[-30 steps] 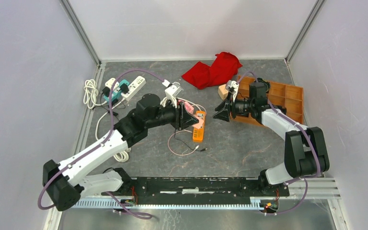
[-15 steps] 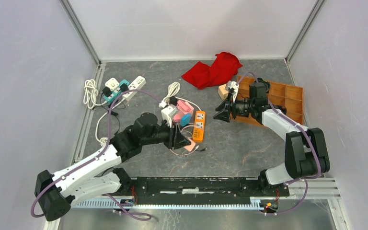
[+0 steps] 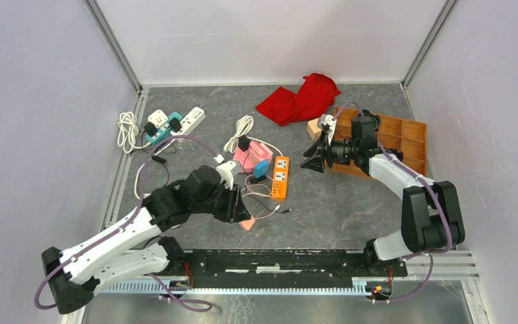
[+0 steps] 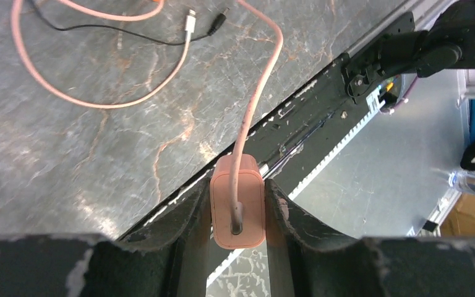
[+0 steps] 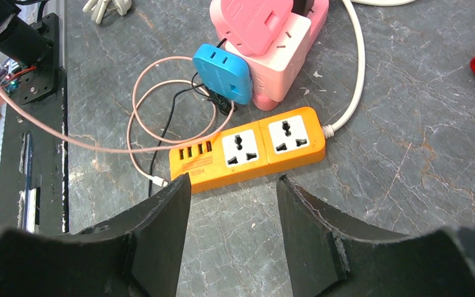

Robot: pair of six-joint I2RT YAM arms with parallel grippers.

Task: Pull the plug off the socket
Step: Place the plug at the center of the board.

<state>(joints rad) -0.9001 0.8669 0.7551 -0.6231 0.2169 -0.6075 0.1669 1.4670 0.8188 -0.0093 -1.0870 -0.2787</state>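
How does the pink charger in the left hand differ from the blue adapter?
The pink charger is clamped in the left hand, clear of any socket; the blue adapter sits against the pink socket block. The charger's cable is pink; the adapter's looks black. Both are small rounded blocks.

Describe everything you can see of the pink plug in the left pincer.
The pink plug is a small salmon block with rounded corners, matte plastic by the look. The left pincer is shut on it, with black fingers pressed against two opposite sides. A cable of the same pink leaves the face toward the wrist camera and trails off, looping across the grey table. The plug hangs above the table's near edge, in no socket. Its pins are out of sight.
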